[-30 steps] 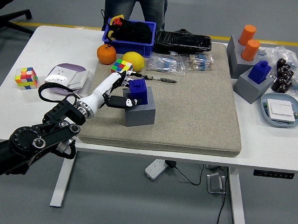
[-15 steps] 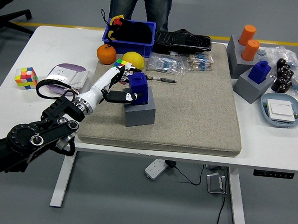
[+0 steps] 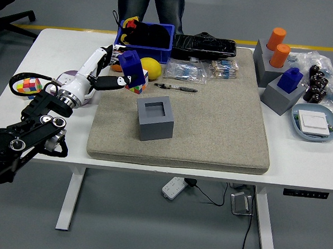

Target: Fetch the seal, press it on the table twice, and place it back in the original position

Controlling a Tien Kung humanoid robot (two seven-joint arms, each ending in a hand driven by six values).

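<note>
My left hand [image 3: 112, 71] is shut on a blue seal [image 3: 131, 65] and holds it in the air above the mat's far left corner, in front of the orange and the lemon. The grey holder block [image 3: 155, 119] stands on the beige mat [image 3: 211, 115] with its square socket empty, to the lower right of the seal. My right hand is out of view.
A blue bin [image 3: 145, 34] with dark items, a lemon [image 3: 151, 67], a Rubik's cube [image 3: 136, 85] and a pen [image 3: 177, 87] lie at the back left. Another cube [image 3: 27, 86] sits at far left. Grey blocks with orange [image 3: 276, 46] and blue [image 3: 292, 78] seals stand right. A person [image 3: 150, 4] stands behind the table.
My left hand has lifted the blue seal out of the grey block and carried it up and to the left. The block's socket is now empty.
</note>
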